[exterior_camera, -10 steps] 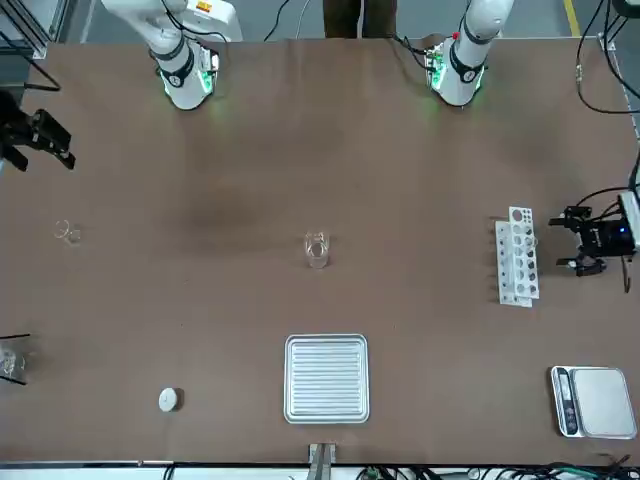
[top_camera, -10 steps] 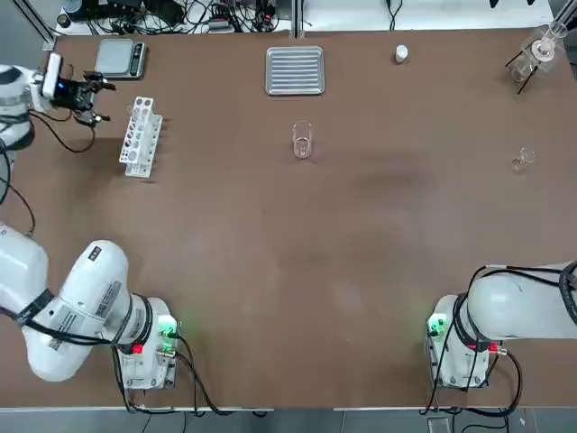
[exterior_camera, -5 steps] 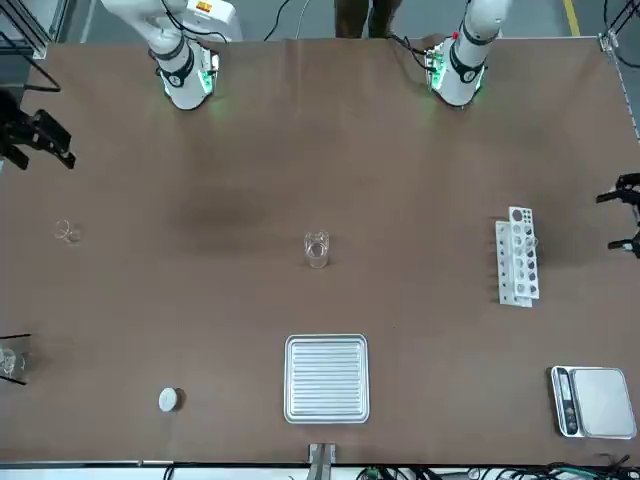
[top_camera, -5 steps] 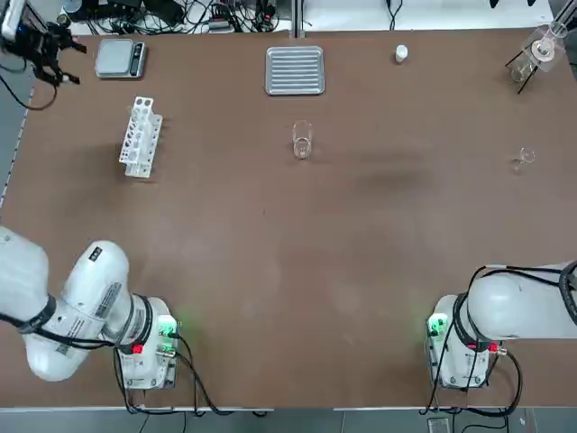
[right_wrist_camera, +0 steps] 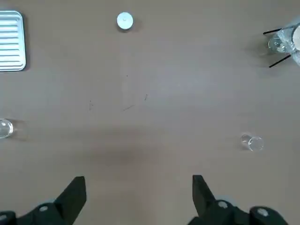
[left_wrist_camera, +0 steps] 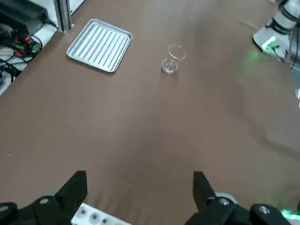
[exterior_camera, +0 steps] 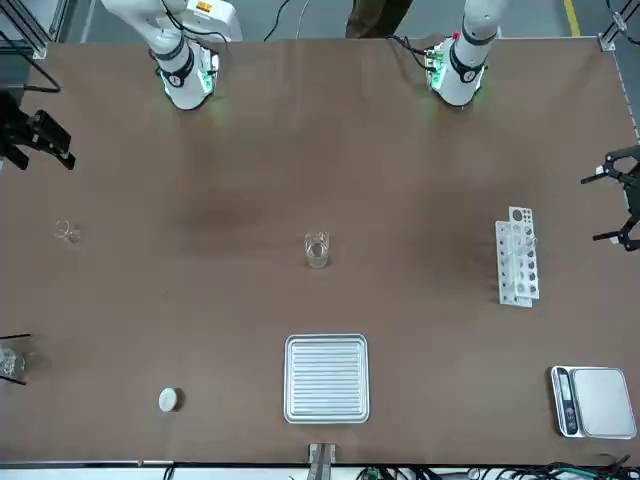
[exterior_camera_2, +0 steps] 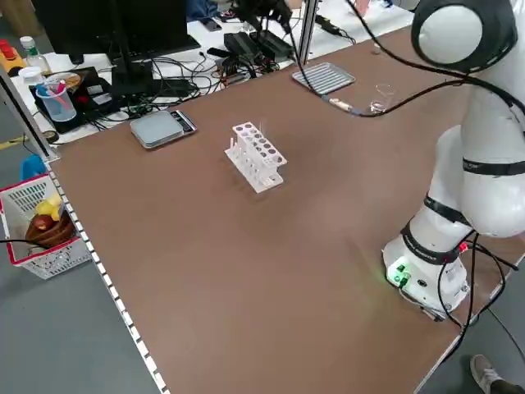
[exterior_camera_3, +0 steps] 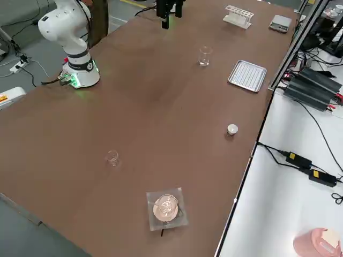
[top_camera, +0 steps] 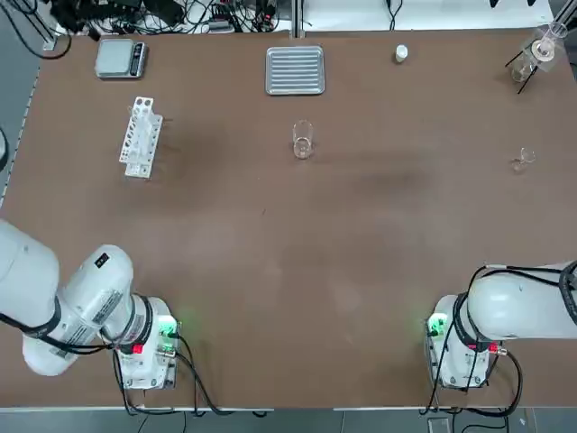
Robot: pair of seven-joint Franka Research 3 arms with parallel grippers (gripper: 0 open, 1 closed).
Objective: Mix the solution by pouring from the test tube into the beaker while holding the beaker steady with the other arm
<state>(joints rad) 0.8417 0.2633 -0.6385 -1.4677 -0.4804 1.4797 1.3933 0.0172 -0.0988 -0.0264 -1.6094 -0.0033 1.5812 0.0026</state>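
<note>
The beaker (top_camera: pixel 302 141) (exterior_camera: pixel 317 249) stands upright and alone near the middle of the brown table, untouched. A white test tube rack (top_camera: pixel 140 137) (exterior_camera_2: pixel 257 156) sits at the robot's far left; I cannot pick out the test tube among its holes. My left gripper (exterior_camera: pixel 618 206) (left_wrist_camera: pixel 138 190) hangs open and empty, high off the table's left edge past the rack, with the beaker (left_wrist_camera: pixel 171 60) far from it. My right gripper (exterior_camera: pixel 58 146) (right_wrist_camera: pixel 138 192) is open and empty above the right side of the table, well away from the beaker (right_wrist_camera: pixel 4 128).
A ribbed metal tray (top_camera: pixel 295 70) lies at the far edge behind the beaker. A grey scale (top_camera: pixel 120 58) sits far left and a white round cap (top_camera: pixel 401 54) far right. A tiny glass vessel (top_camera: pixel 523 161) and a flask on a dark stand (top_camera: pixel 536 50) occupy the right side.
My left gripper has left its place beside the rack, moving up by the table's left edge. The right arm and the beaker have not moved.
</note>
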